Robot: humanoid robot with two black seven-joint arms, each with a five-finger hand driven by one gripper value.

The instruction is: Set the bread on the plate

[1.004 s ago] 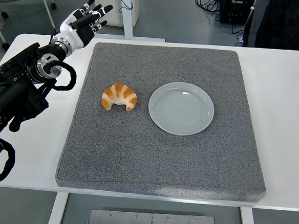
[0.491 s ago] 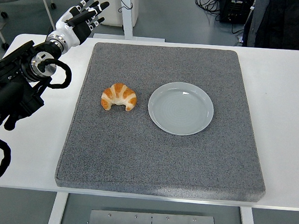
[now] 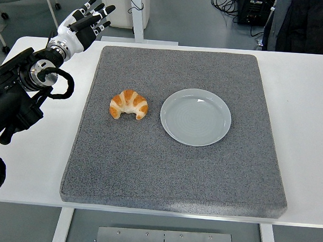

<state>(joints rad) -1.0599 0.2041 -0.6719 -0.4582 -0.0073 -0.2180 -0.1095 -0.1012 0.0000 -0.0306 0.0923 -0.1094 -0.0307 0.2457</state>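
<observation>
Currently your left hand (image 3: 82,23) hovers off the mat's (image 3: 175,166) far-left corner, fingers spread, empty; bread (image 3: 129,104) sits just left of plate (image 3: 195,117).

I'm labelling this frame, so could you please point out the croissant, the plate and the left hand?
croissant (image 3: 129,104): head view, middle of its golden back.
plate (image 3: 195,117): head view, bare centre of the dish.
left hand (image 3: 82,23): head view, middle of the hand.

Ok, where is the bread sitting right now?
In the head view the bread lies on the grey mat, left of centre, just left of the empty plate and not touching it.
</observation>
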